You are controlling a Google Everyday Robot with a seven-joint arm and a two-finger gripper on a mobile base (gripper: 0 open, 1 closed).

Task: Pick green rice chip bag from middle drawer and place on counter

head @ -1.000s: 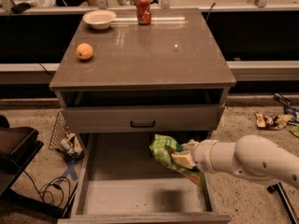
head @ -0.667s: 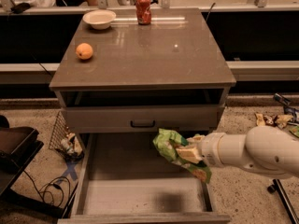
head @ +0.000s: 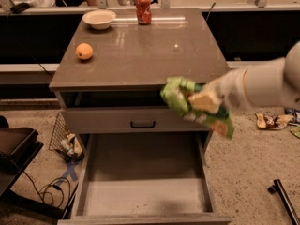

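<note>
The green rice chip bag [head: 183, 97] hangs in the air in front of the counter's [head: 140, 55] front right edge, well above the open middle drawer [head: 145, 182]. My gripper [head: 202, 100] is shut on the bag, its white arm coming in from the right. The drawer's grey floor is bare. Part of the bag droops below my gripper to the right.
On the counter stand an orange [head: 84, 51] at the left, a white bowl [head: 99, 18] and a red can [head: 143, 8] at the back. A closed drawer front with a black handle [head: 142, 124] sits above the open drawer. Wrappers [head: 269, 121] lie on the floor right; a wire basket [head: 65, 137] stands left.
My gripper has lifted the green bag up out of the drawer to about counter-edge height. The drawer is now empty.
</note>
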